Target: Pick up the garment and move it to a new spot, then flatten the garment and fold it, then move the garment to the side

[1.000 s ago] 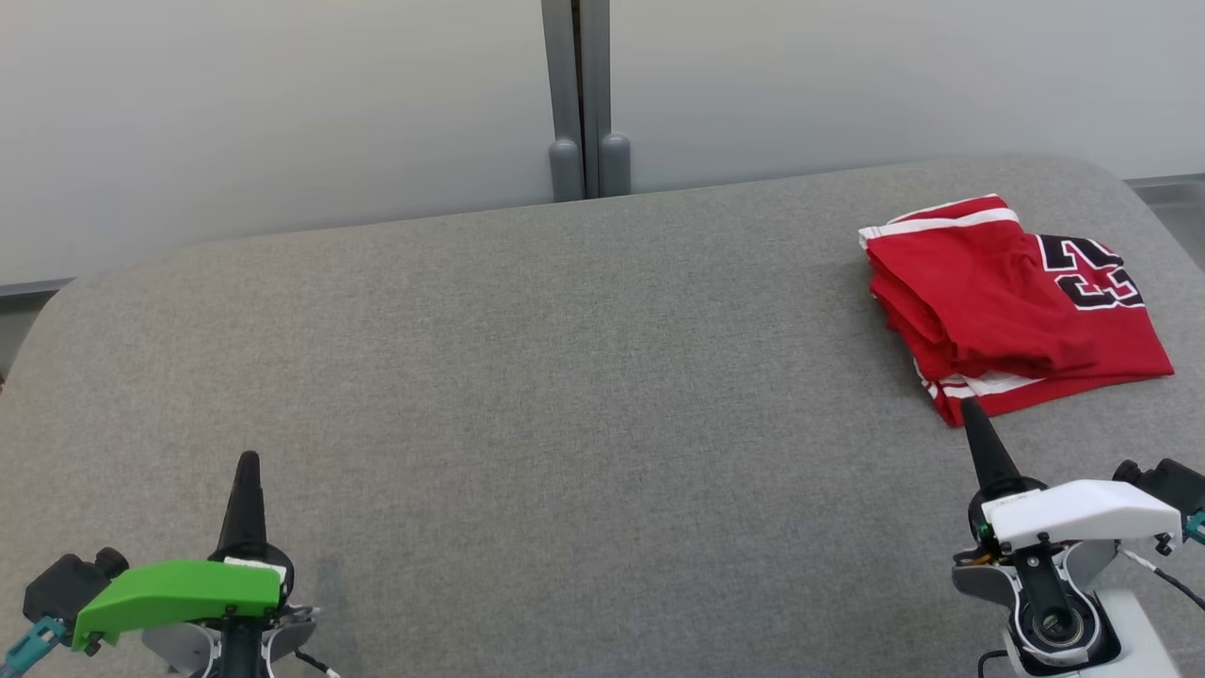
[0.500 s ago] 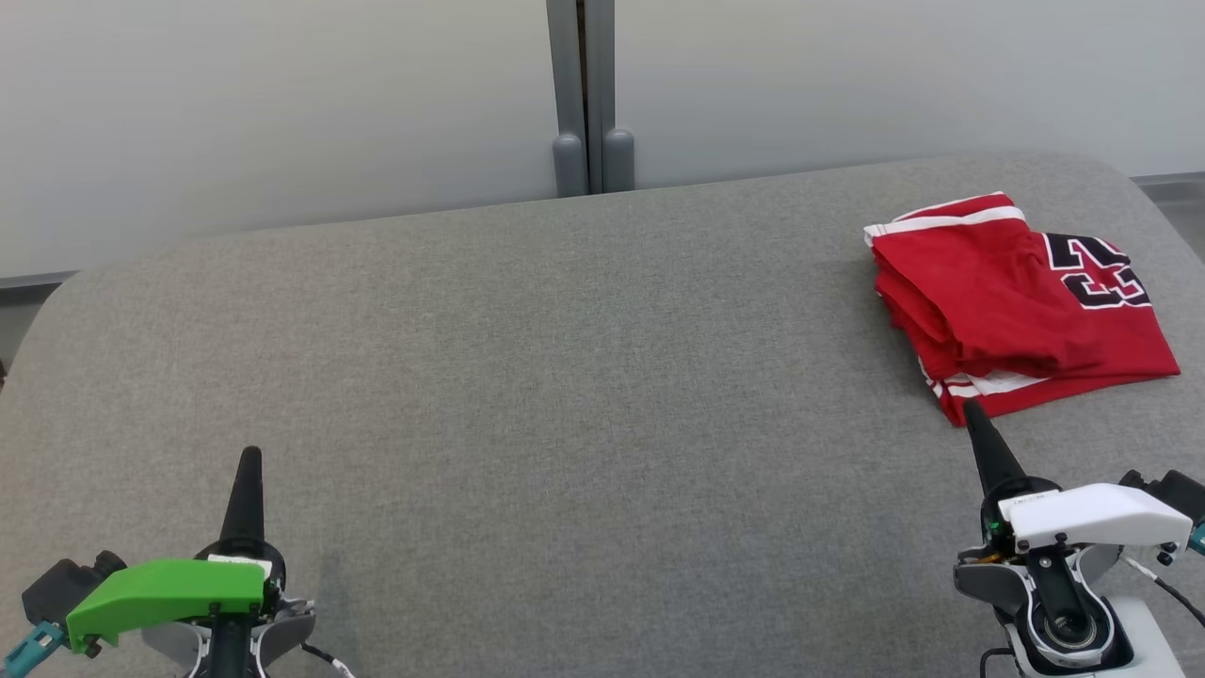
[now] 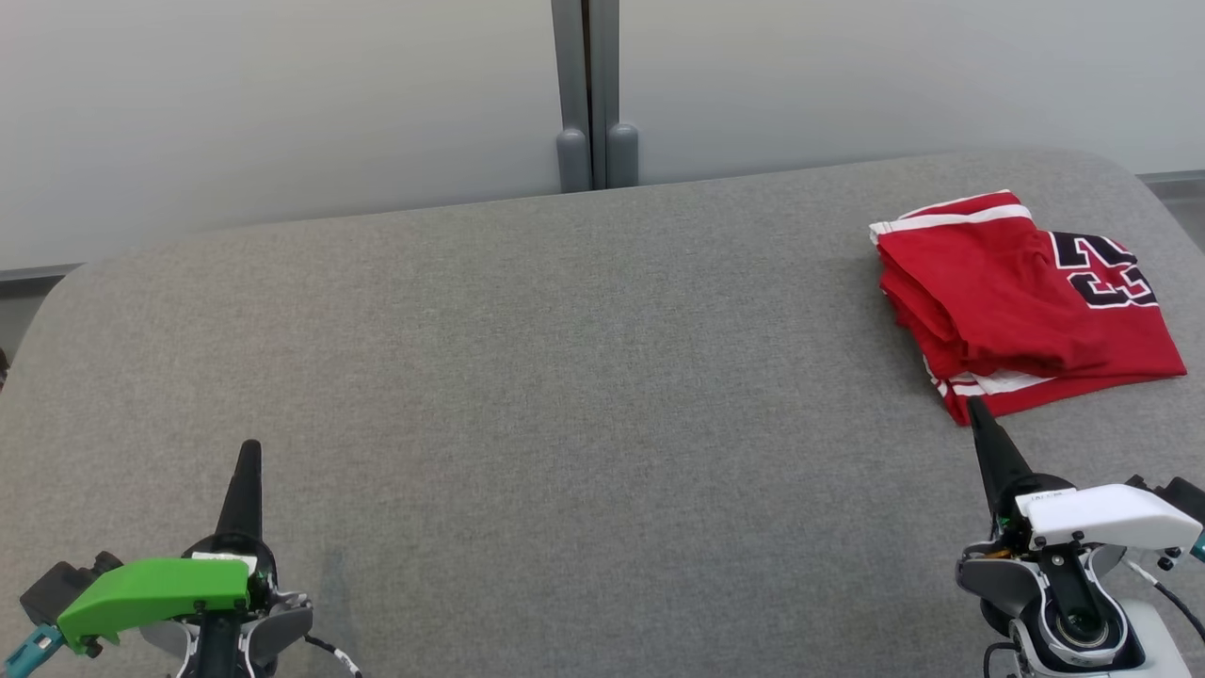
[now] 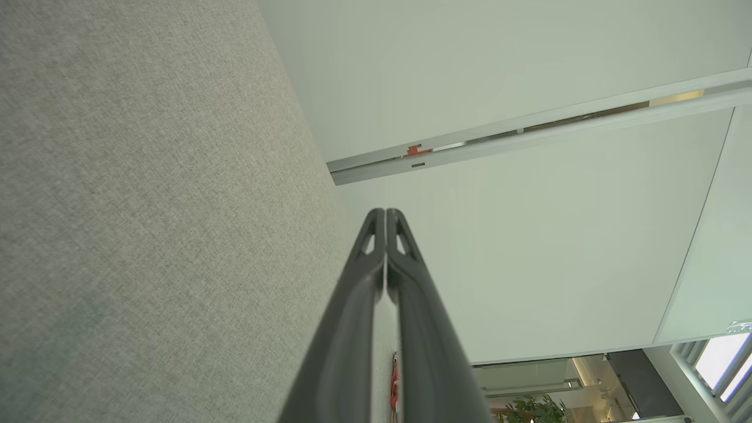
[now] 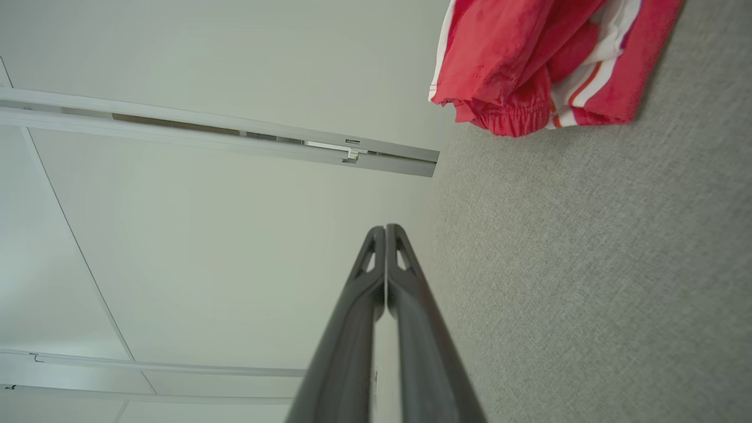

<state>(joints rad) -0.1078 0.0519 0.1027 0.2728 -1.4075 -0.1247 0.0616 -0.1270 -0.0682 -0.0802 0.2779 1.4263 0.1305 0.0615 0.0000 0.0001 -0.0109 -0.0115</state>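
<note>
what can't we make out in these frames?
- Printed number on the garment: head view, a fold of red fabric covers part of it.
- Rest of the garment: right wrist view, cut off by the top edge.
- Garment in left wrist view: a red sliver behind the left claw, too small to read.
- Right claw base: head view, cut off by the bottom edge.

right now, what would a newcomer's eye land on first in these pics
The folded red garment grabs the eye, lying at the far right of the grey table with a black number showing on top. At the near corners, the left fingers under a green cover and the right fingers under a white cover point up the head view, both shut and empty.
</note>
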